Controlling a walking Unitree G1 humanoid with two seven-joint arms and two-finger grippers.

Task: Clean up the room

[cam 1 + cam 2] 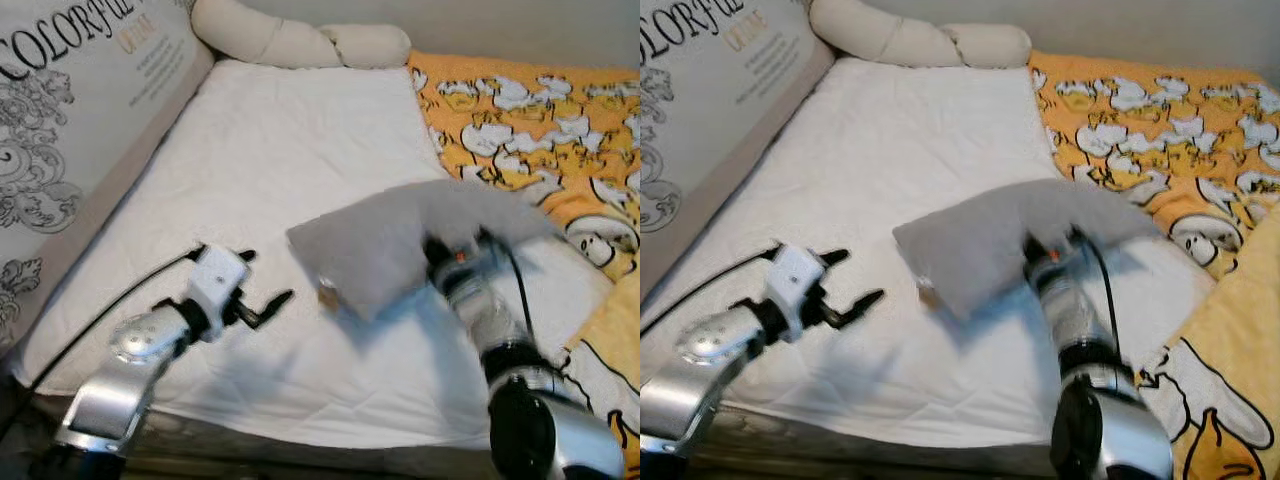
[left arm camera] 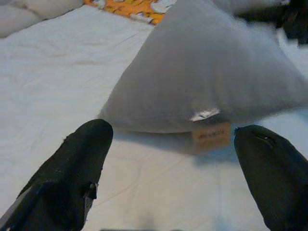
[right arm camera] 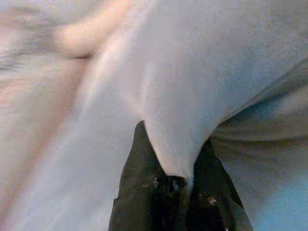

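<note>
A grey pillow (image 1: 400,240) hangs a little above the white bed sheet (image 1: 270,150), with a small tan tag (image 2: 211,135) dangling from its lower corner. My right gripper (image 3: 174,163) is shut on a fold of the pillow, its black fingers (image 3: 139,163) pinching the cloth. The right arm (image 1: 490,310) reaches in from the lower right, its fingers showing against the pillow's near side in the eye views. My left gripper (image 1: 262,292) stands open just left of the pillow's lower corner, well above the sheet. Its two fingertips (image 2: 82,163) frame the pillow's corner without touching it.
An orange duvet with a white duck print (image 1: 540,130) covers the bed's right side. A cream twisted bolster (image 1: 300,40) lies along the head of the bed. A large printed cushion with lettering (image 1: 70,130) leans along the left. The bed's front edge (image 1: 300,440) is close below.
</note>
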